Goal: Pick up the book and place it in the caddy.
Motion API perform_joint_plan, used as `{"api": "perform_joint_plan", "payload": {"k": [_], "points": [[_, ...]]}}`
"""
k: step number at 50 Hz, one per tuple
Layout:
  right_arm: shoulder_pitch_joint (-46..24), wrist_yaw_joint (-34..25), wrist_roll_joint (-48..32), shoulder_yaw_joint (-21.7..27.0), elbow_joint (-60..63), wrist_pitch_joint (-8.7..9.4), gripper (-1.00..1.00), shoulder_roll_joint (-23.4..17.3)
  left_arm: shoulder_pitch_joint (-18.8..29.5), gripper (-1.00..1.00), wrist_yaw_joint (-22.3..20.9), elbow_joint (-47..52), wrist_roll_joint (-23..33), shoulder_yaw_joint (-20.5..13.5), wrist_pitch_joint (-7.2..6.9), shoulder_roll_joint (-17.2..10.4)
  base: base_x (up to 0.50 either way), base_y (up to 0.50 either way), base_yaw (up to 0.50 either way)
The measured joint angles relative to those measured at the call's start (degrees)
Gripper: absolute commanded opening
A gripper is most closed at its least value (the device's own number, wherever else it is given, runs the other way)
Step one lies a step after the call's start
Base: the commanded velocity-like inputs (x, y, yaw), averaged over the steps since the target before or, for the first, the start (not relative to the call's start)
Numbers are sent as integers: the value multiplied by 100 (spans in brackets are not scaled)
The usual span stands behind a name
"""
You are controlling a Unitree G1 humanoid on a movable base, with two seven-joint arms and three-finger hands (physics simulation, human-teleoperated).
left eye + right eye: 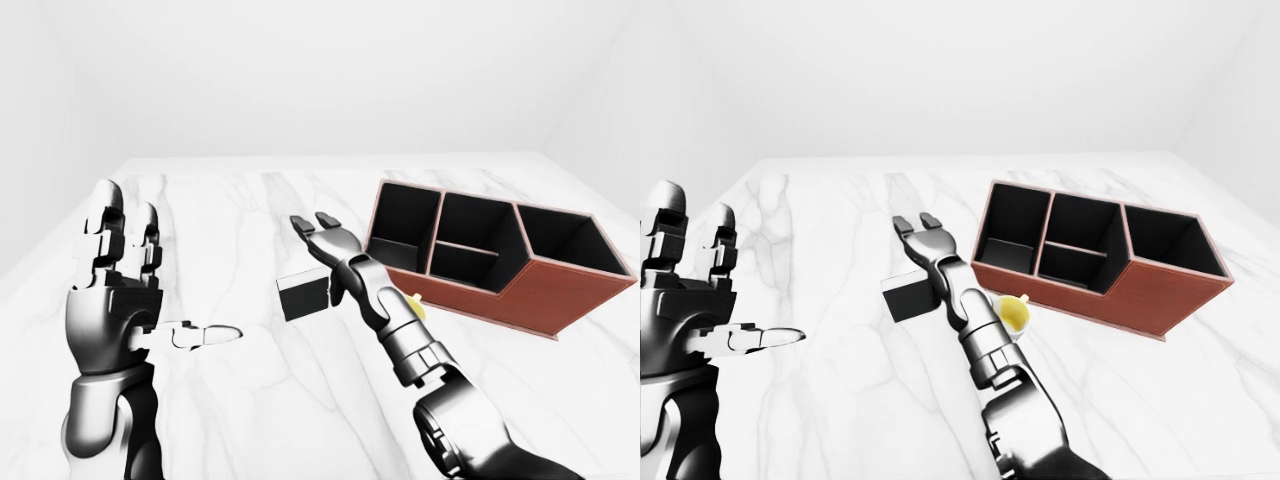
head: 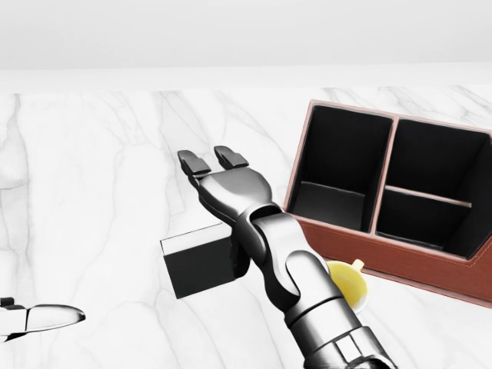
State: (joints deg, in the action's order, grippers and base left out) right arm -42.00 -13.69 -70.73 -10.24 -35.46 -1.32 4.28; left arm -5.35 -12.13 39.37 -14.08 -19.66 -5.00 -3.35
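Observation:
The book (image 2: 196, 265), a black block with a white top edge, lies on the white marble table (image 2: 115, 169). My right hand (image 2: 211, 165) is open, its fingers spread. It reaches over the book's right end, and its palm is beyond the book. The caddy (image 2: 369, 250), brown outside with black compartments, stands to the right of the book and is apart from the hand. My left hand (image 1: 120, 270) is raised at the left of the left-eye view. It is open, fingers upright and thumb pointing right, well away from the book.
A small cup with yellow inside (image 1: 1012, 312) sits between my right forearm and the caddy's near wall. The table's far edge (image 1: 330, 160) meets a plain white wall.

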Motion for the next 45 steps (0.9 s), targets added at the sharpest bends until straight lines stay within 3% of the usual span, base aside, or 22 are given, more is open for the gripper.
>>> {"api": "perform_joint_plan", "payload": {"k": [18,45], "points": [[-1219,1007,-351,-73,-2533,-245,100,486,-316,100,-266,153,-279,-483,0,117,0,0,0],[-1451,1593,-496,-14,-4032,-180,100,800,-461,100,-491,-45,-402,-753,0,203,0,0,0]]}}
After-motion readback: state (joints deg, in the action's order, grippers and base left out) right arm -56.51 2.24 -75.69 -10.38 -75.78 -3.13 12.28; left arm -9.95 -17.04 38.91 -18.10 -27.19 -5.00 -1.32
